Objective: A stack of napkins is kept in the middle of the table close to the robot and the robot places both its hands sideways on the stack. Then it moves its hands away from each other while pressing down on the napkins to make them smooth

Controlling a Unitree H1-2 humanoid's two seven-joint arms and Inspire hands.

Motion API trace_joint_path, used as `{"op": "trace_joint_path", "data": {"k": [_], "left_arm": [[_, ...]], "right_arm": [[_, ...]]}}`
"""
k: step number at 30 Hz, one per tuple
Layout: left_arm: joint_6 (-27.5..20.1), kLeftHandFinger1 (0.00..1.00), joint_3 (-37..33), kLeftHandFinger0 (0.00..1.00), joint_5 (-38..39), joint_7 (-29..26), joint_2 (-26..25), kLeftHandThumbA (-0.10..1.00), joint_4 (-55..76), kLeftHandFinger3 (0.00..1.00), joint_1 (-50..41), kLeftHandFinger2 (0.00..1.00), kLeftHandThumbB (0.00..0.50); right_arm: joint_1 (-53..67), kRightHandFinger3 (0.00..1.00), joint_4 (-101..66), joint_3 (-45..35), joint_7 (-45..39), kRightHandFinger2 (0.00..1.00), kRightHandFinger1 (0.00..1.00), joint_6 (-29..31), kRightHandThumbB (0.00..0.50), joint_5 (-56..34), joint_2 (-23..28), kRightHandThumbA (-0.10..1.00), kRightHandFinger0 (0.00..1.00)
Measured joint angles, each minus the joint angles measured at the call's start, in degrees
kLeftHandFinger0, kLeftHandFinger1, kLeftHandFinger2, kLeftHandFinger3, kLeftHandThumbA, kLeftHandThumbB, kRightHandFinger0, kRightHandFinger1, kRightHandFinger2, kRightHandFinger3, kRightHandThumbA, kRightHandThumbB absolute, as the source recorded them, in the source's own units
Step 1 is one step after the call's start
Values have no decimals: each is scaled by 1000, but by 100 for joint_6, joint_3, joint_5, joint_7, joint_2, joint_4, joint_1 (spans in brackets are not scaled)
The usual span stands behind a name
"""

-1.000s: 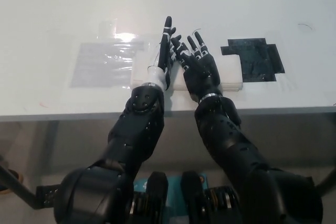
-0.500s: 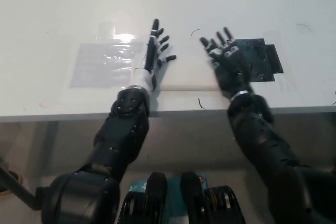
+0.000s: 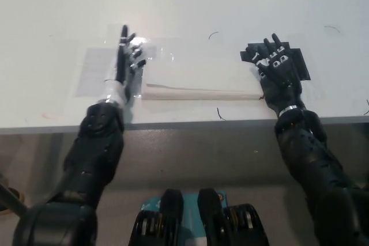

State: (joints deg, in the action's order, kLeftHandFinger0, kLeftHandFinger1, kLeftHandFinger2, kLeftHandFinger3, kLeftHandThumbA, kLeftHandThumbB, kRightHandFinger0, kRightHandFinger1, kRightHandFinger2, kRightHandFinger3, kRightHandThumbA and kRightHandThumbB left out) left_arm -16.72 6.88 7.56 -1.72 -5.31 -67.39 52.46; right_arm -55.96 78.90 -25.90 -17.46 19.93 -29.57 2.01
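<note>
The big white table [image 3: 230, 4] fills the top of the picture. The stack of napkins [image 3: 199, 79] lies flat in the middle, near the table's front edge. A second ago both hands sat together on the stack. Now they have slid far apart. The left hand [image 3: 125, 64] stands on its side at the stack's left end, fingers straight and spread. The right hand [image 3: 275, 73] rests at the right end, over a black patch [image 3: 298, 61], fingers spread. The smoothing wipe looks nearly finished.

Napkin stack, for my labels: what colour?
White napkin stack, blending into the table; head view.
</note>
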Motion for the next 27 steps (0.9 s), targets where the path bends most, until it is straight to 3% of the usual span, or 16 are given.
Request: {"op": "trace_joint_path", "data": {"k": [3, 6, 9, 12, 14, 15, 16, 21, 23, 24, 27], "left_arm": [[90, 1000, 8, 1000, 9, 32, -63, 1000, 275, 1000, -115, 1000, 306], [210, 1000, 14, 1000, 22, 67, -82, 1000, 561, 1000, -214, 1000, 288], [352, 1000, 7, 1000, 26, 117, -81, 1000, 968, 1000, -329, 1000, 336], [444, 1000, -11, 1000, 18, 129, -76, 1000, 1298, 1000, -420, 1000, 302], [493, 1000, -34, 1000, 12, 137, -51, 1000, 1498, 1000, -513, 1000, 339], [509, 1000, -44, 1000, 9, 141, -38, 1000, 1580, 1000, -556, 1000, 339], [530, 1000, -60, 1000, 4, 145, -22, 1000, 1689, 1000, -621, 1000, 294], [646, 1000, -172, 1000, -22, 180, 55, 1000, 2353, 1000, -1026, 1000, 228], [686, 1000, -241, 1000, -35, 194, 87, 1000, 2710, 1000, -1241, 1000, 263], [701, 1000, -274, 1000, -39, 201, 99, 1000, 2864, 1000, -1337, 1000, 308], [753, 1000, -368, 1000, -46, 229, 137, 1000, 3412, 1000, -1693, 1000, 316]], "right_arm": [[38, 1000, -42, -29, -62, 1000, 1000, 2, 220, -15, 21, 1000, 1000], [87, 1000, -163, -19, -99, 1000, 1000, 7, 263, -8, 21, 1000, 1000], [257, 1000, -616, 73, -90, 1000, 1000, 6, 292, 38, 6, 1000, 1000], [502, 1000, -1299, 210, -72, 1000, 1000, -10, 278, 81, -26, 1000, 1000], [703, 1000, -1824, 303, -60, 1000, 1000, -37, 288, 103, -50, 1000, 1000], [782, 1000, -2009, 333, -54, 1000, 1000, -47, 317, 109, -56, 1000, 1000], [872, 1000, -2221, 366, -49, 1000, 1000, -61, 328, 116, -62, 1000, 1000], [1429, 1000, -3342, 542, -23, 1000, 1000, -127, 345, 147, -104, 1000, 1000], [1681, 1000, -3788, 602, -15, 1000, 1000, -153, 356, 170, -143, 1000, 1000], [1770, 1000, -3974, 629, -13, 1000, 1000, -162, 355, 183, -156, 1000, 1000], [2143, 1000, -4573, 719, -7, 1000, 1000, -188, 340, 252, -205, 1000, 1000]]}}
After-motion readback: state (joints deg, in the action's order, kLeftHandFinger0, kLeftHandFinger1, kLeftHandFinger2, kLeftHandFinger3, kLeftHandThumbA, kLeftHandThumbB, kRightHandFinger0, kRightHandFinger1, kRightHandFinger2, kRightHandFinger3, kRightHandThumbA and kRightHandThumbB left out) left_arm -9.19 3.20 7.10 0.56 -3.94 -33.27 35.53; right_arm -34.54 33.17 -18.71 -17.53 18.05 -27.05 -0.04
